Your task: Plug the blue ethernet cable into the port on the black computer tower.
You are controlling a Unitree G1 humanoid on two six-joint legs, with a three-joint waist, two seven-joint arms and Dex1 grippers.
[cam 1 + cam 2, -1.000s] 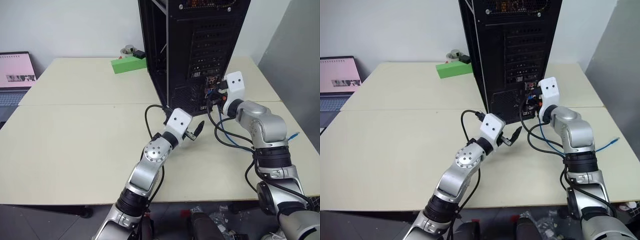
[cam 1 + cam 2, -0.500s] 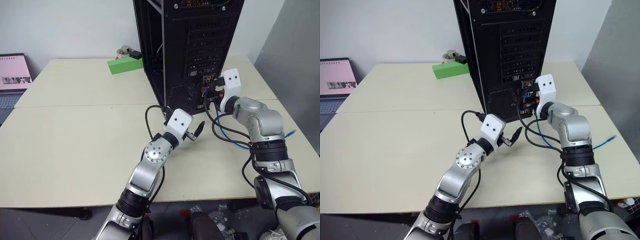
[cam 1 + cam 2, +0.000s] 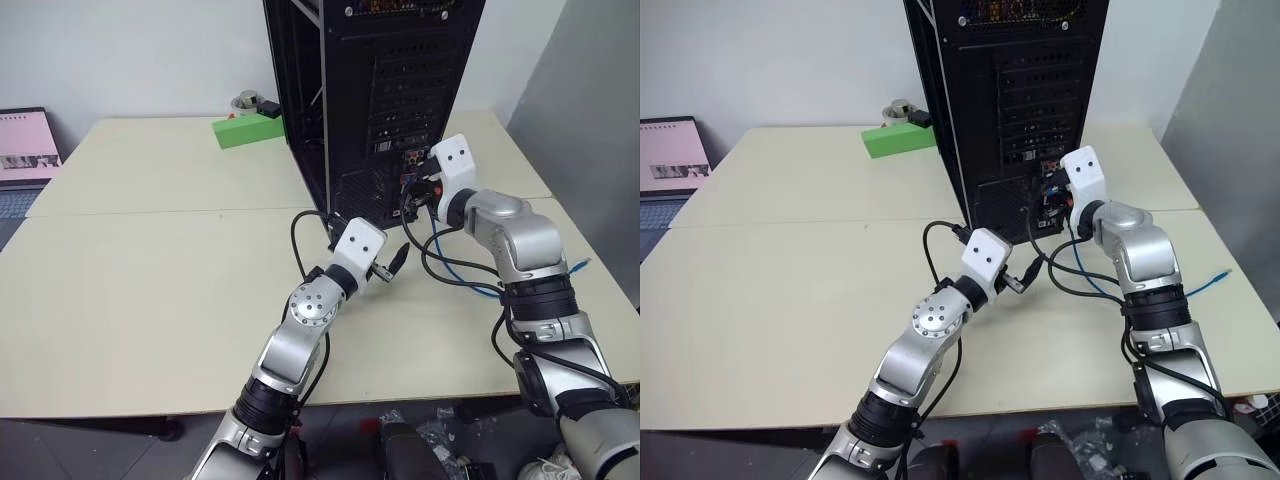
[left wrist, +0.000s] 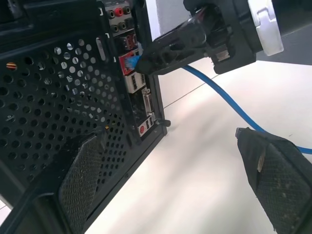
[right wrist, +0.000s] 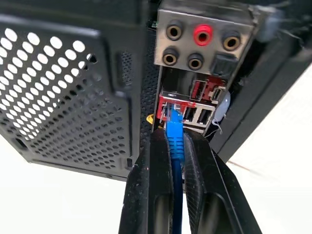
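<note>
Tower [image 3: 385,100] upright on table [image 3: 150,260], rear panel facing robot; green box [image 3: 247,130] behind to the left, laptop [image 3: 25,145] at far left, seen from head views. Right gripper [image 5: 176,146] at panel, fingers clamped on cable [image 5: 174,141] just behind plug. Right wrist view shows plug tip touching red-framed port [image 5: 168,108], below round audio jacks [image 5: 202,35]; whether seated, cannot tell. Left wrist view shows cable trailing from right gripper across table. Cable bright blue, thin; far end [image 3: 582,266] lies loose at table edge. Left gripper [image 3: 385,262] near tower base, fingers wide apart, empty.
</note>
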